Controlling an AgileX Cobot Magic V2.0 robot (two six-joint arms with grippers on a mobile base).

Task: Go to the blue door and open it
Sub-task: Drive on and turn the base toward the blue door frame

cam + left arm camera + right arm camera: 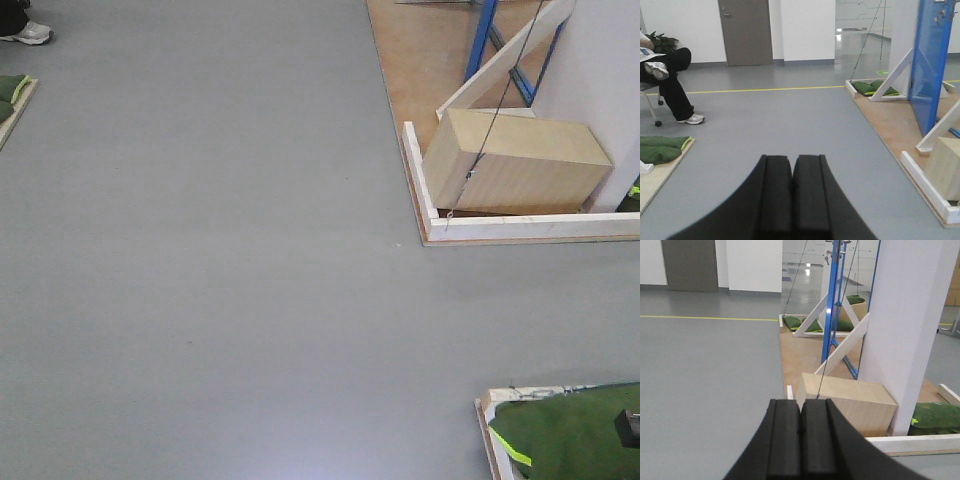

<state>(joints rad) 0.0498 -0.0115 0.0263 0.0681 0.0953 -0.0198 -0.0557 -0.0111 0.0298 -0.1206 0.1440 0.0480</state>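
Note:
The blue door (929, 60) stands upright on a wooden platform at the right of the left wrist view, several metres off, with silver hardware near its top edge. The right wrist view catches it edge-on as a thin blue door (832, 305) behind a white pillar. Only its blue lower frame (482, 40) shows at the top of the front view. My left gripper (791, 158) is shut with nothing in it and hangs over bare grey floor. My right gripper (801, 403) is shut and empty too, pointing towards the platform's corner. Neither gripper is near the door.
A pale wooden box (515, 160) lies in the platform's white-edged corner (425, 195), a thin cable running down to it. White diagonal braces (842, 347) prop the door. A white pillar (910, 330) stands right. Green cushions (570, 430) lie nearby. A seated person (670, 75) is far left.

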